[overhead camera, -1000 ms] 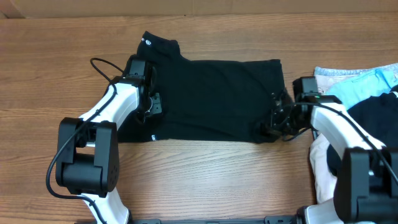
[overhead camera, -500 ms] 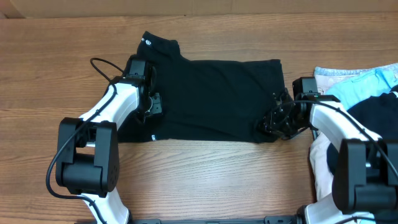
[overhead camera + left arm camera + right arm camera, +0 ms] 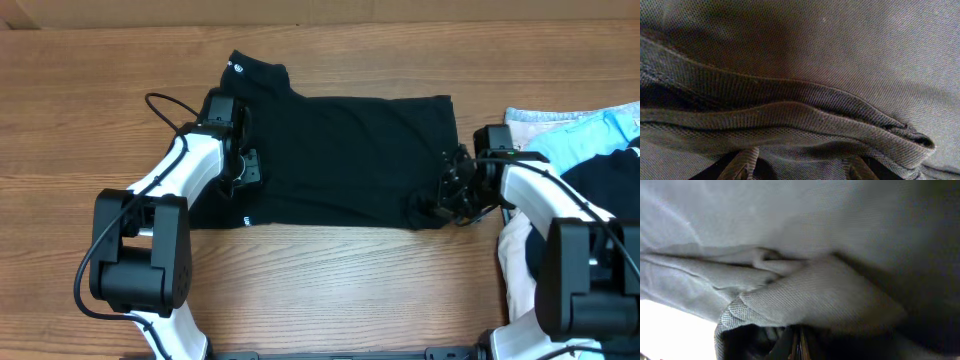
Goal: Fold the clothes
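1. Overhead: a brown wooden table (image 3: pixel 330 290) carries the plain black short-sleeved soft-fabric T-shirt (image 3: pixel 350 160), spread flat toward 12 o'clock. The left gripper (image 3: pixel 243 165) sits on its 9 o'clock edge, and the right gripper (image 3: pixel 447 195) at its bunched 4 o'clock corner.
2. Left wrist: black ridged folds lie across the left gripper; I cannot tell whether it grips.
3. Right wrist: the right gripper's jaws are closed, pinching a fold of the T-shirt at 6 o'clock.
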`<state>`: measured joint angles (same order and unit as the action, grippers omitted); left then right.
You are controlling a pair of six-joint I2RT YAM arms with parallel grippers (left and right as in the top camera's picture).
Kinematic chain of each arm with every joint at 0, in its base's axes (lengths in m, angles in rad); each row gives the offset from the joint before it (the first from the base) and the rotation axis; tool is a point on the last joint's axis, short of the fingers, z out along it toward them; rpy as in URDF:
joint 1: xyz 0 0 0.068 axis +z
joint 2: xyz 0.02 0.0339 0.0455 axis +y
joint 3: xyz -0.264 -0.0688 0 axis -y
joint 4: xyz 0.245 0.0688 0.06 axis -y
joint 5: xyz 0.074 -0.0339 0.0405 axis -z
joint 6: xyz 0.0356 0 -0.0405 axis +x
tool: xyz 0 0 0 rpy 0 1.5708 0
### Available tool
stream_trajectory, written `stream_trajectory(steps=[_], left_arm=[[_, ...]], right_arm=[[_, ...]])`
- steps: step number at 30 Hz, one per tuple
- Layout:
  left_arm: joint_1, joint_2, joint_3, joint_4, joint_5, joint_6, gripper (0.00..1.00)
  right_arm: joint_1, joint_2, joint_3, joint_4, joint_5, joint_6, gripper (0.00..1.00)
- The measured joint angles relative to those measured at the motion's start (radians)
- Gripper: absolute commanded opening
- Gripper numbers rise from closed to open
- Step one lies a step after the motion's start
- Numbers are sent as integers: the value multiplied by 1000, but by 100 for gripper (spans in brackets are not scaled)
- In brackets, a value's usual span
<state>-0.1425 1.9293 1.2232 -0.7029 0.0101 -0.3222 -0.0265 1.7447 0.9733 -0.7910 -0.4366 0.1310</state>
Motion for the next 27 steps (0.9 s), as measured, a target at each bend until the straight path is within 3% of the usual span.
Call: stream_trajectory(steps=[10,11,14,17,27], left_arm=[[0,0,0,1,0,0,60],[0,0,0,1,0,0,60],[0,0,0,2,0,0,60],[0,0,0,5,0,0,60],[0,0,0,7,0,0,59]], right_arm=[[-19,-140,26,-4,86,61,4],[-19,-141,26,-12,84,60,6],[-16,-141,26,-53,66,70,26],[8,-141,24,-36,52,65,33],[119,-118,-39,73,88,109,28]])
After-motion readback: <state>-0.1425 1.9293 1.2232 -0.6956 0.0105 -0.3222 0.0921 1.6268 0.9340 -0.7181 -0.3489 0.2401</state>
